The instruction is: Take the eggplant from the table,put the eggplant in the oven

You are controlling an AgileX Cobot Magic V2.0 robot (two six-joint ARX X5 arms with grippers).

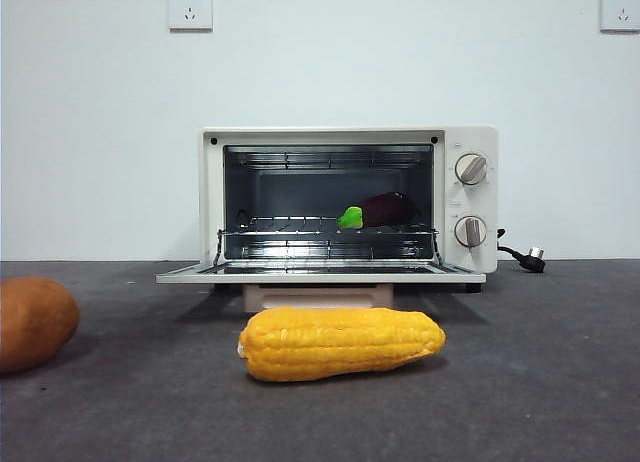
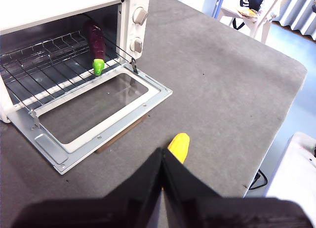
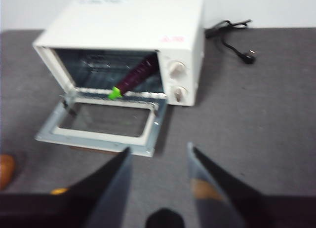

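The dark purple eggplant point(image 1: 385, 209) with its green stem cap lies on the wire rack inside the cream-white oven point(image 1: 470, 197), at the rack's right side near the knobs. The oven's glass door point(image 1: 320, 273) hangs open and flat. The eggplant point(image 2: 97, 43) shows in the left wrist view and the eggplant point(image 3: 136, 76) in the right wrist view, with the stem pointing toward the door. My left gripper point(image 2: 163, 161) is shut and empty, above the table point(image 2: 222, 85). My right gripper point(image 3: 158, 159) is open and empty, back from the oven point(image 3: 148, 30).
A yellow corn cob point(image 1: 340, 343) lies on the table in front of the oven door. An orange-brown potato-like vegetable point(image 1: 32, 322) sits at the left edge. The oven's power cord and plug point(image 1: 525, 257) trail to the right behind it.
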